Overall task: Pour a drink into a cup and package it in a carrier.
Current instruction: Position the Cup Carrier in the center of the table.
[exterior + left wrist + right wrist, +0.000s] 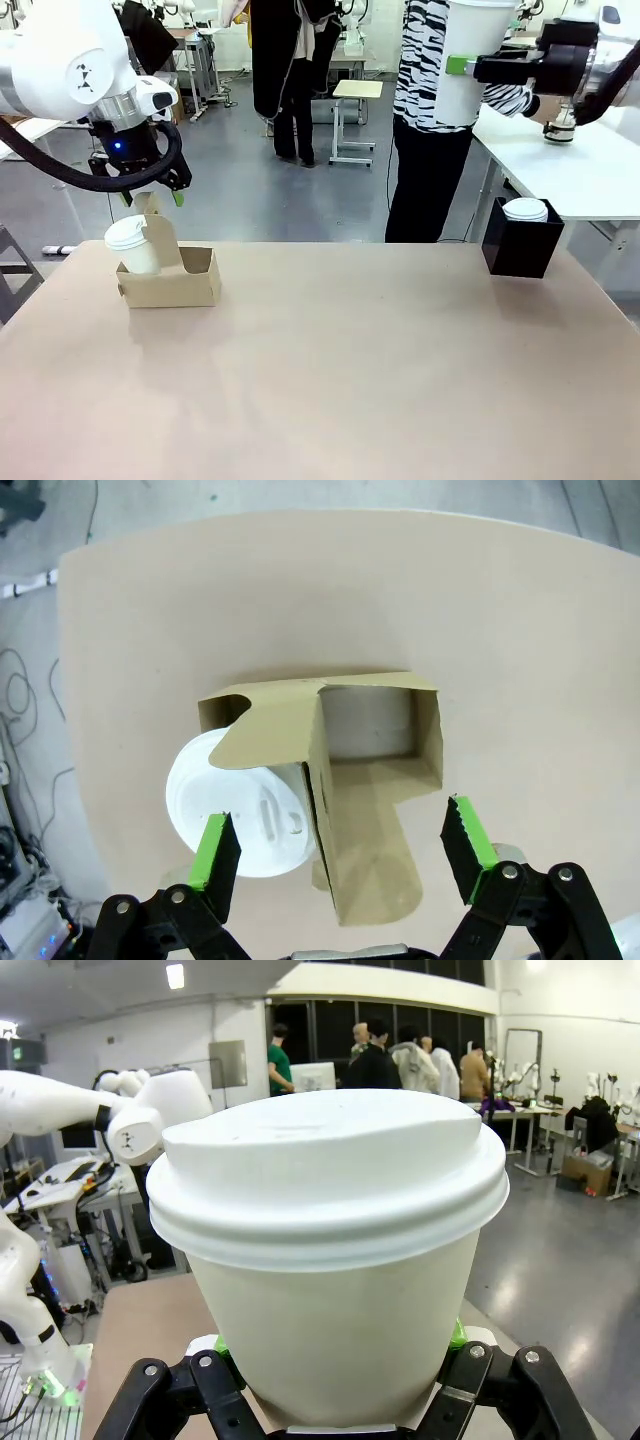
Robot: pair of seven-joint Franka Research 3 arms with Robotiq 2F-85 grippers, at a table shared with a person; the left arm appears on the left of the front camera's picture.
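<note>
A brown cardboard carrier (pixel 185 283) stands at the table's far left, with a lidded white cup (pixel 130 243) in its left slot. The slot beside it is empty. My left gripper (pixel 152 197) hangs open just above the carrier's handle tab. In the left wrist view its green fingers (pixel 215 855) straddle the carrier (pixel 375 735) and the cup (pixel 240 815) from above, touching neither. High at the upper right, my right gripper (pixel 468 66) is shut on a second lidded white cup (pixel 478 30), seen close up as cup (pixel 330 1260) in the right gripper (pixel 335 1400). The drink is out of view.
A black square box (pixel 520 245) with a white lidded cup (pixel 525 210) in it stands at the far right of the table. A person in a striped top (pixel 425 70) stands behind the far edge. A white side table (pixel 590 170) lies right of that.
</note>
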